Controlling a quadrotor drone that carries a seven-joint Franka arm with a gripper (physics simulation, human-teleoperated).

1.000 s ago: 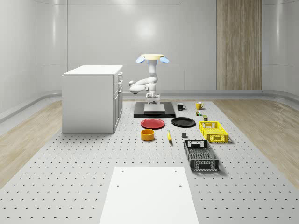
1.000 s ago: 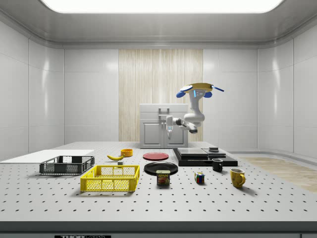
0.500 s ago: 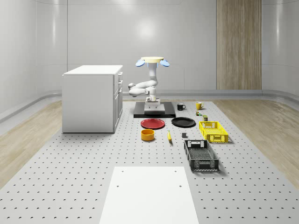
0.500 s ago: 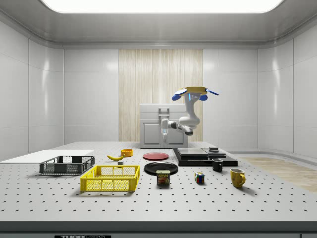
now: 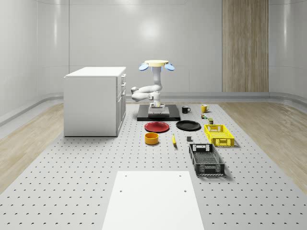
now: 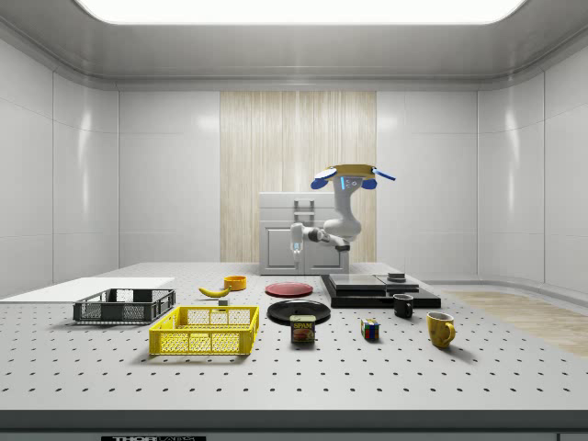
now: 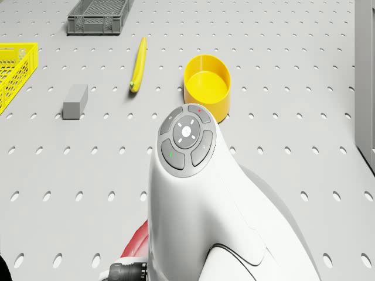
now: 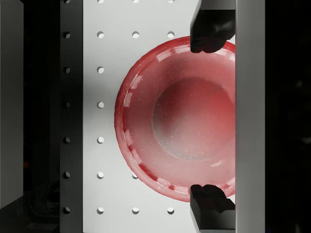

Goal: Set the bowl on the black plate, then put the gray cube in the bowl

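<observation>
a: what's moved in the last second?

b: i've brought the drone (image 6: 346,175) nearer the edge of the dark platform (image 5: 159,116). it hovers further toward the side view's left than it did, and the arm has come along with it. the pincer (image 8: 212,119) now hangs high over the red plate (image 8: 170,116), released, with its fingers (image 8: 211,29) spread wide and nothing between them.

a: wrong dish, though?

b: yes, that one's just on the way. the yellow bowl (image 7: 207,85) sits on the bench (image 5: 72,182) a little past the pincer, beyond the red plate. the black plate (image 5: 188,125) lies off to the pincer's side, just beside the red one. the gray cube (image 7: 75,100) is further out, near the banana (image 7: 137,64).

a: so nothing's done yet?

b: right. i'd say it's still the approach, and i need to carry on forward and drop down to the bowl.
</observation>
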